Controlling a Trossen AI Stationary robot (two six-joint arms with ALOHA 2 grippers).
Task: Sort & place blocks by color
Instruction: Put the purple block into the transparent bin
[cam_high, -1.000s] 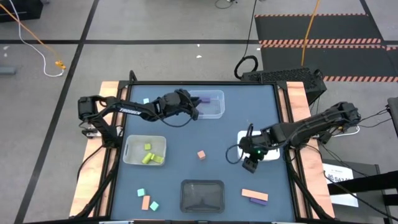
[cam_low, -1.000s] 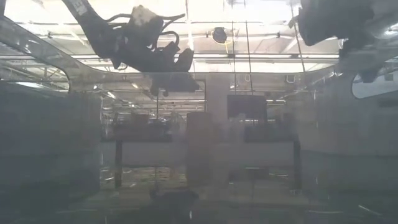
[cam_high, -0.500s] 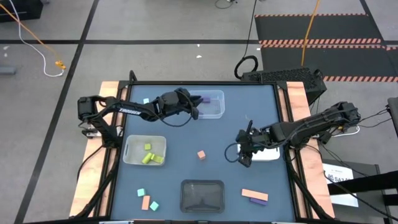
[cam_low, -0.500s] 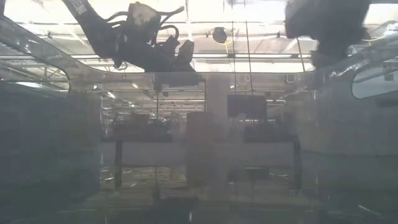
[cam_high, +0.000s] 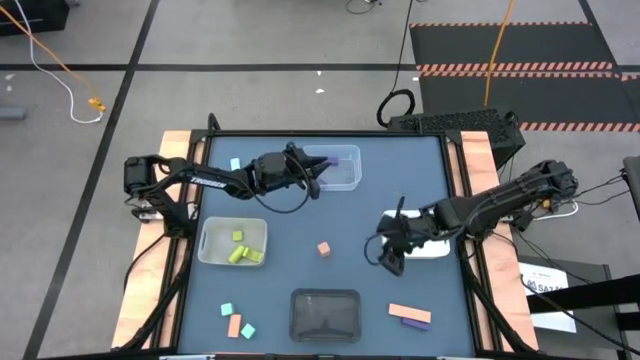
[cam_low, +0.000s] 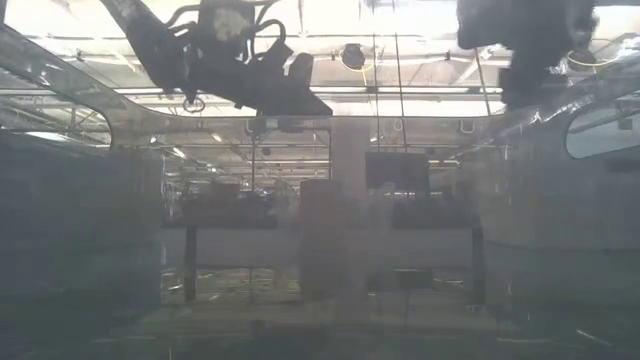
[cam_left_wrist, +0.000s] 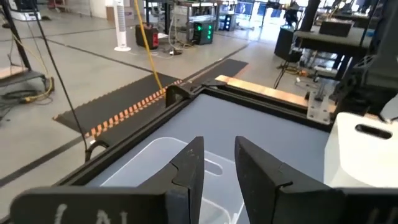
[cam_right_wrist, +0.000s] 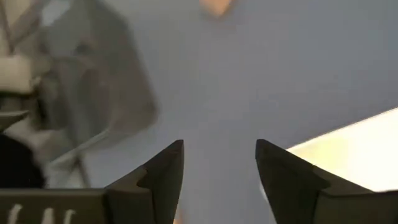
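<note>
High view: salmon bar (cam_high: 409, 313) lies lengthwise beside black tray (cam_high: 324, 314), purple bar (cam_high: 415, 322) touching it.
Both the left gripper (cam_left_wrist: 214, 163) and the right gripper (cam_right_wrist: 219, 163) have spread fingers over blue table (cam_high: 400, 180).

Grey concrete floor (cam_high: 250, 40), black hazard-striped mats (cam_high: 510, 60) — orange cable (cam_high: 60, 65), bright ceiling lights (cam_low: 420, 20).

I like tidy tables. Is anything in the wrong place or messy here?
Nothing is spilled or broken. Blocks are just unsorted: a salmon cube lies alone mid-table, and a purple bar touches a salmon bar near the black tray.
</note>
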